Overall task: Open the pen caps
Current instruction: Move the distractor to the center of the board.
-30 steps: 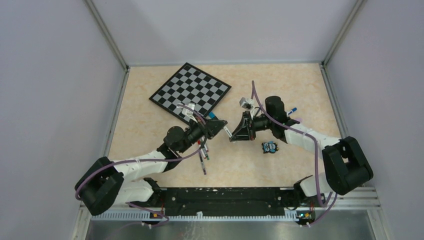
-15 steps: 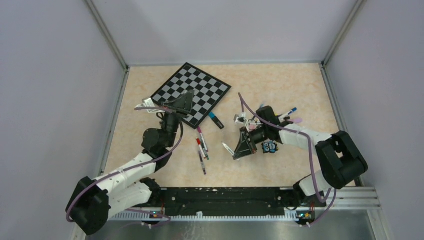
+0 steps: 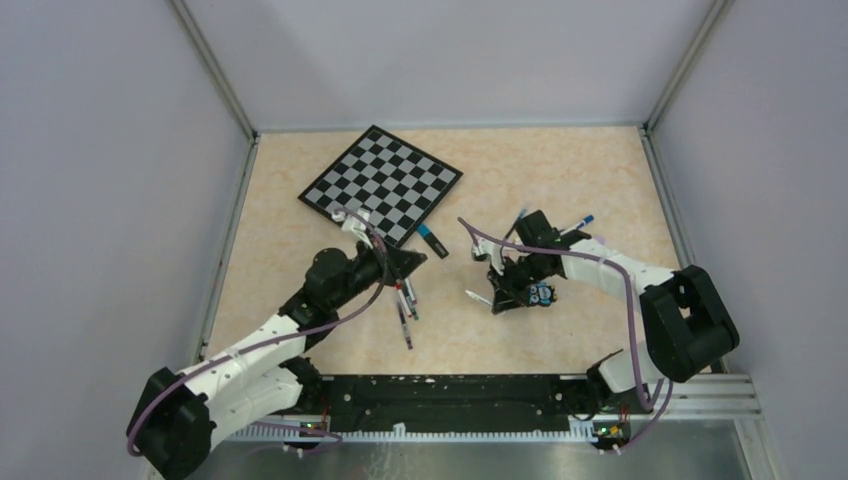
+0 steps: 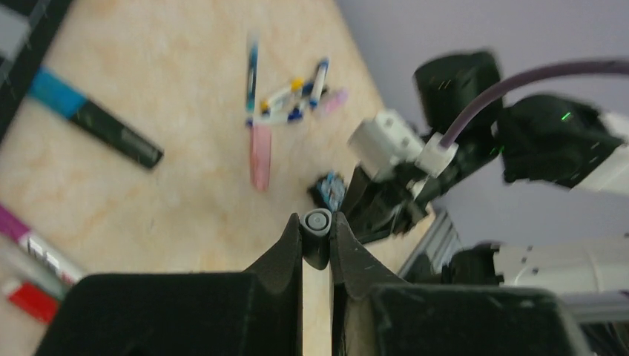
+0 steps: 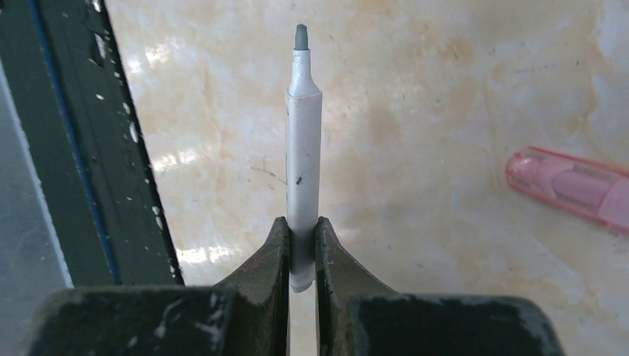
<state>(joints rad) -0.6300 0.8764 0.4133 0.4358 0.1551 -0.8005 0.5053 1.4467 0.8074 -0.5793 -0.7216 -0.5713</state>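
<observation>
My left gripper (image 4: 317,221) is shut on a small grey pen cap (image 4: 317,231), seen end-on between the fingertips. In the top view it (image 3: 414,258) hovers high near the loose pens (image 3: 404,300) left of centre. My right gripper (image 5: 303,231) is shut on a white pen (image 5: 304,148) whose grey tip is bare and points away from the jaws. In the top view the right gripper (image 3: 494,298) sits low beside the owl-like figure (image 3: 540,294), and the white pen (image 3: 477,296) sticks out to the left.
The checkered board (image 3: 380,185) lies at the back left, with a teal-and-black marker (image 3: 432,240) just off its corner. More pens (image 3: 580,222) and a pink highlighter (image 3: 597,240) lie at the right. A pink capped piece (image 5: 571,185) lies right of the held pen.
The grippers, close together a second ago, have drawn apart. The left arm swung up over the board and came back towards centre. The right arm carried the white pen down beside the owl figure.
</observation>
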